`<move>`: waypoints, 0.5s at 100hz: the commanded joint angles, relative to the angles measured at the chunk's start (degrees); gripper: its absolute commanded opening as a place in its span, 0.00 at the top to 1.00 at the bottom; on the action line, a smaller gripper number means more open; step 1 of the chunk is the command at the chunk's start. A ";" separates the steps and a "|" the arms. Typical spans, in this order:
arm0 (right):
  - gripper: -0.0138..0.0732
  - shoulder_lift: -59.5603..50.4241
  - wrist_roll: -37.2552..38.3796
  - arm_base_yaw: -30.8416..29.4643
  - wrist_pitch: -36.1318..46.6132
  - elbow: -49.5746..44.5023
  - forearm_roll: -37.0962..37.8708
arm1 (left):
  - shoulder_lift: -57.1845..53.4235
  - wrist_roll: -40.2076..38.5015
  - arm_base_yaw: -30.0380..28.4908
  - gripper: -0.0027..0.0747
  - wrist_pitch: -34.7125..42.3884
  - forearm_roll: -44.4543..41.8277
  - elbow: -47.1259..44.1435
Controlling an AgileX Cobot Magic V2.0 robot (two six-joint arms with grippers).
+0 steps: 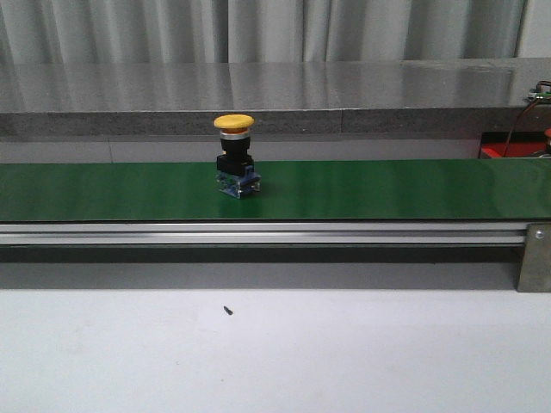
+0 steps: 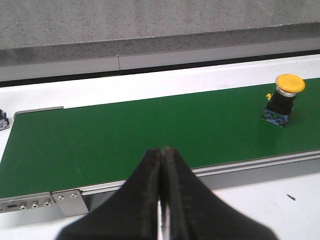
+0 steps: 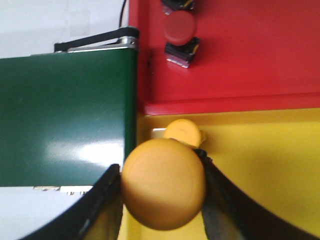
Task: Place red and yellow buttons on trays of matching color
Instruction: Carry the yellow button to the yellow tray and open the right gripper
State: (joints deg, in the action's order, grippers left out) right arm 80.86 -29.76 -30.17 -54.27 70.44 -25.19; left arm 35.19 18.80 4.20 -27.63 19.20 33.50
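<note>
On the green conveyor belt (image 1: 387, 189), left of centre: one yellow button (image 1: 234, 158), upright, free-standing. Left pincer (image 2: 163, 165): fingers pressed together, holding nothing, above the belt's near edge. Right pincer (image 3: 162, 192): clamped on a second yellow button (image 3: 163, 183), above the yellow tray (image 3: 270, 160) beside the red tray (image 3: 240, 55).

The belt (image 1: 387, 189) is plain dark green – its rail (image 1: 258, 232) silver. The button (image 1: 234, 159) on it has a yellow cap, black body and blue base. 1 tray (image 3: 240, 55) is red, the other tray (image 3: 270, 150) yellow.
</note>
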 commanded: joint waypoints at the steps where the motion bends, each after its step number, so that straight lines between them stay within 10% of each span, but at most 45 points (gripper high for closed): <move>1: 0.59 -1.58 -1.68 -2.30 4.69 1.27 -3.86 | 0.09 -0.02 0.37 0.99 4.55 0.99 1.48; 50: 0.59 14.43 -2.92 -3.79 9.31 1.27 -4.20 | 0.09 -0.02 0.37 0.99 4.55 0.99 1.48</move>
State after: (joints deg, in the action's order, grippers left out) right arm 95.86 -31.85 -33.52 -48.13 70.25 -27.46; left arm 35.19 18.80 4.20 -27.63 19.20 33.50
